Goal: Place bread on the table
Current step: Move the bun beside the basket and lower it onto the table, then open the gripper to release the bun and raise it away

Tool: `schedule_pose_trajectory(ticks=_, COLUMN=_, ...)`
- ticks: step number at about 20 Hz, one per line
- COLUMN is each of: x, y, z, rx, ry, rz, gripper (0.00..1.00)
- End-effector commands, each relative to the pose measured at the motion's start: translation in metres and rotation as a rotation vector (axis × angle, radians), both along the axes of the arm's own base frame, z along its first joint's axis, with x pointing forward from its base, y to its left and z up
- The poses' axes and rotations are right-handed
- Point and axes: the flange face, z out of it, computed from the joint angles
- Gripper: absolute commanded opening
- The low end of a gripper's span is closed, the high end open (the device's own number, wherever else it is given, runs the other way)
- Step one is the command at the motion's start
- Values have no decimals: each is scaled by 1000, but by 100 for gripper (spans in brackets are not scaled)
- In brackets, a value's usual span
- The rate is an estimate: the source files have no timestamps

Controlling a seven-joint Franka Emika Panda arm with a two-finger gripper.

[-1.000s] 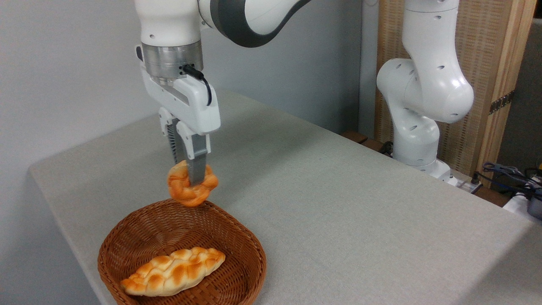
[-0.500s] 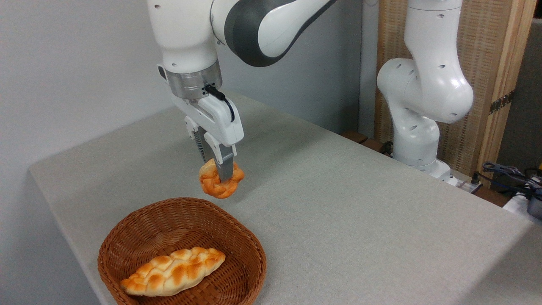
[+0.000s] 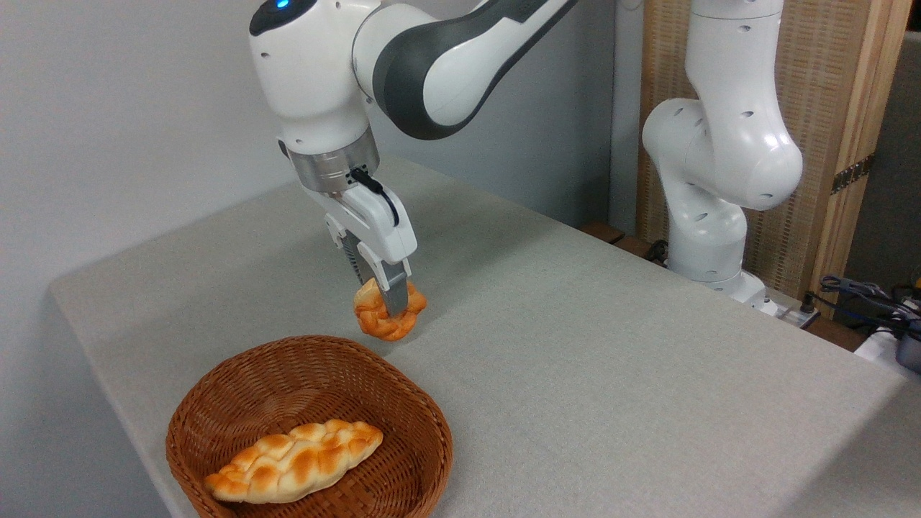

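Observation:
The bread (image 3: 389, 315), a small knotted golden-orange bun, hangs pinched in my gripper (image 3: 388, 306), which is part open around it. The bun sits just past the far rim of the wicker basket, low over the grey-beige table (image 3: 575, 345); I cannot tell whether its underside touches the cloth. One grey finger (image 3: 395, 295) crosses the bun's front, the other is mostly hidden behind it.
A brown wicker basket (image 3: 216, 403) stands at the table's near left corner with a long braided loaf (image 3: 295, 460) inside. The arm's white base (image 3: 709, 237) rises at the table's far right edge. Cables (image 3: 870, 295) lie at the far right.
The gripper has carried the bun right and down, from above the basket's far rim to low over the tablecloth beyond it. The grip has widened a little.

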Motion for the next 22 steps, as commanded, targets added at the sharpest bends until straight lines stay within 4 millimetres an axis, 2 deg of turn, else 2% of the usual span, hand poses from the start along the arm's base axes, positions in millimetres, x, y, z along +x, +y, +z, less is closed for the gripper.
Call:
schedule_pose_trajectory(ticks=1, x=-2, y=-8, z=0, rx=3, ry=2, rz=-6, gripper=100)
schedule_pose_trajectory(ticks=8, x=-1, y=-8, z=2, rx=3, ry=-4, rz=-8, gripper=100)
schedule_pose_trajectory(ticks=10, x=0, y=-9, z=8, rx=-1, ry=-17, rz=-5, gripper=100)
schedule_pose_trajectory(ticks=15, x=18, y=-3, z=51, rx=-22, ry=-139, rz=12, gripper=100)
schedule_pose_trajectory(ticks=18, x=23, y=5, z=68, rx=2, ry=-198, rz=13, gripper=100)
schedule_pose_trajectory(ticks=22, x=33, y=33, z=86, rx=35, ry=-247, rz=47, gripper=100)
